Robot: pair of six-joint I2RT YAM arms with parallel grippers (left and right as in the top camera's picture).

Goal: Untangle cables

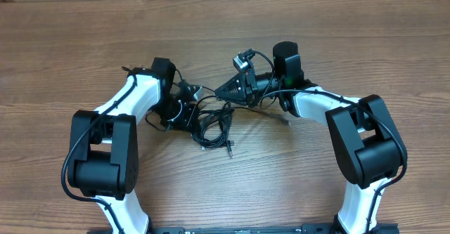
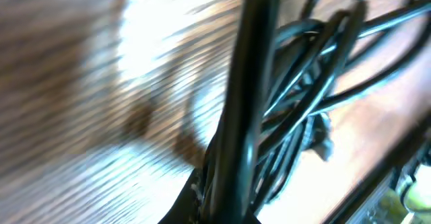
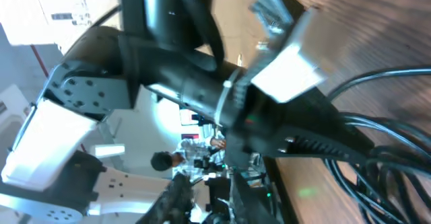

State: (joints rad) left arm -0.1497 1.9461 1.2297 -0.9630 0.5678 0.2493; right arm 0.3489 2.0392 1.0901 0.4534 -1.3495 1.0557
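Observation:
A small tangle of thin black cables (image 1: pixel 211 125) lies on the wooden table between my two arms, with one plug end (image 1: pixel 230 148) pointing toward the front. My left gripper (image 1: pixel 188 113) sits at the bundle's left edge. The left wrist view is blurred. In it one cord (image 2: pixel 246 83) runs up out of the shut left gripper (image 2: pixel 229 214), with the bunched cables (image 2: pixel 303 83) right behind it. My right gripper (image 1: pixel 219 92) hovers just above and behind the tangle, pointing left. Its fingers (image 3: pixel 174 202) stand slightly apart with nothing between them. Cable strands (image 3: pixel 377 163) show at lower right.
A small loose plug (image 1: pixel 285 120) lies on the table beside my right arm's forearm. The left arm's body (image 3: pixel 195 83) fills the right wrist view close ahead. Both arm bases (image 1: pixel 105 164) (image 1: pixel 365 143) stand at the front, with thick wires along them.

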